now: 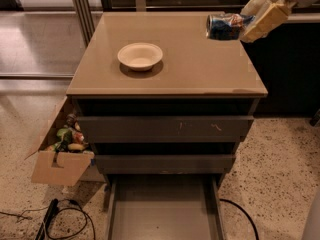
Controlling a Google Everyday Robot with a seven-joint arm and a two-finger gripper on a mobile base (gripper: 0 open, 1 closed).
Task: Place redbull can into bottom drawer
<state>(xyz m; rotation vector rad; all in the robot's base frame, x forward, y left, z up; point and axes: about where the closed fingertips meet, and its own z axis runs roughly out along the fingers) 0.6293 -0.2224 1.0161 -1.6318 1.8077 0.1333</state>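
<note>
Aloft, the pincer [251, 23] was clamped on the redbull can [224, 26], its long axis level and crosswise, both high above and behind the open bottom drawer [162, 211], toward its right wall.

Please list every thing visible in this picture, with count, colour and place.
cabinet: one, brown top, dark drawer fronts
bottom drawer: one, grey-brown, pulled open, lowest of three
bowl: one, cream, on the cabinet top, left of centre
redbull can: one, blue and silver, sideways in the gripper, above the cabinet's far right corner
cardboard box: one, brown, on the floor left of the cabinet
cables: two, black, on the floor
gripper: one, cream, top right, shut on the redbull can
</note>
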